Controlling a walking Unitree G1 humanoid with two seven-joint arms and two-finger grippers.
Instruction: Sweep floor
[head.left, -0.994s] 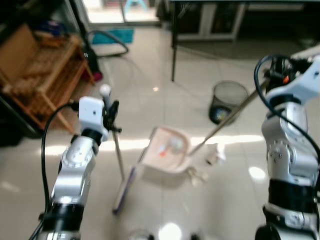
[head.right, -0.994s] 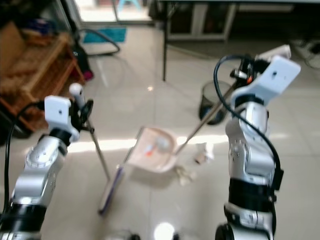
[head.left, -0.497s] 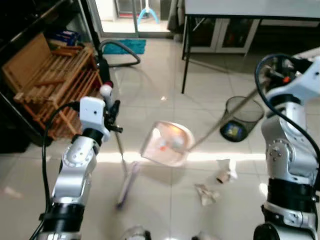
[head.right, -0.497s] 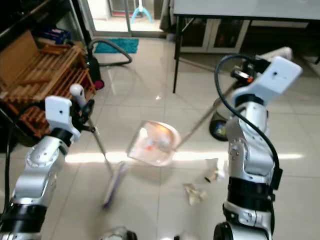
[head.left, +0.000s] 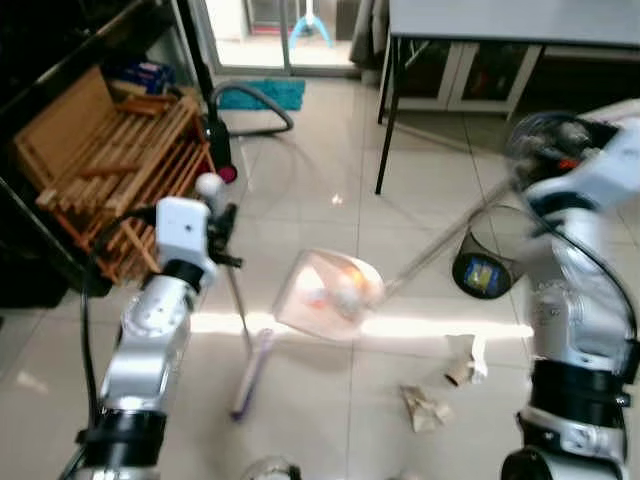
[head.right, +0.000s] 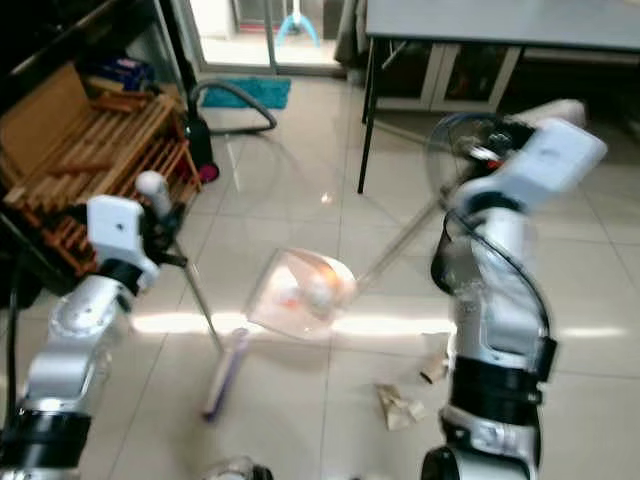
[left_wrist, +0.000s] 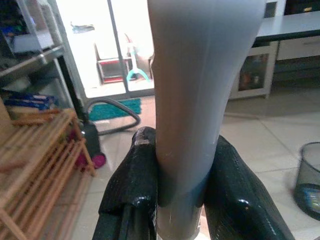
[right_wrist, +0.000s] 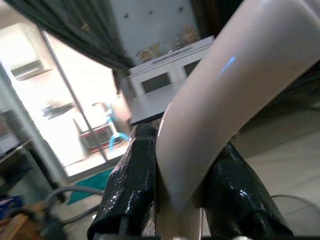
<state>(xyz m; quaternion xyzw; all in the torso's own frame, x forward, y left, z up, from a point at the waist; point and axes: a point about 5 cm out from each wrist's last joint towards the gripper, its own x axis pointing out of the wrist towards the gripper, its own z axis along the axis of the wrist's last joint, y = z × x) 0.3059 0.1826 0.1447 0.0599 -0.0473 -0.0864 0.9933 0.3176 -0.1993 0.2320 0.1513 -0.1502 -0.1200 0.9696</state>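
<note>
- Now, your left gripper (left_wrist: 182, 200) is clamped on the top of the broom handle (head.left: 236, 300); both black fingers (left_wrist: 135, 185) press against the grey shaft.
- From that grip the broom runs down and slightly toward the robot's right, its long axis near upright, ending in a purple-edged broom head (head.left: 250, 373) lying on the pale tiled floor (head.left: 320, 200) below the gripper.
- Your right gripper (right_wrist: 182, 200) is closed around the cream grip of the dustpan handle (head.left: 440, 250).
- That pole slants down and leftward from the right gripper to the dustpan (head.left: 326, 295), which is pale pink, lifted off the floor, its open face tilted toward the camera with small bits inside.
- Crumpled paper scraps (head.left: 425, 408) lie on the floor below the dustpan, and a mesh waste bin (head.left: 484, 265) stands beyond the pole.
</note>
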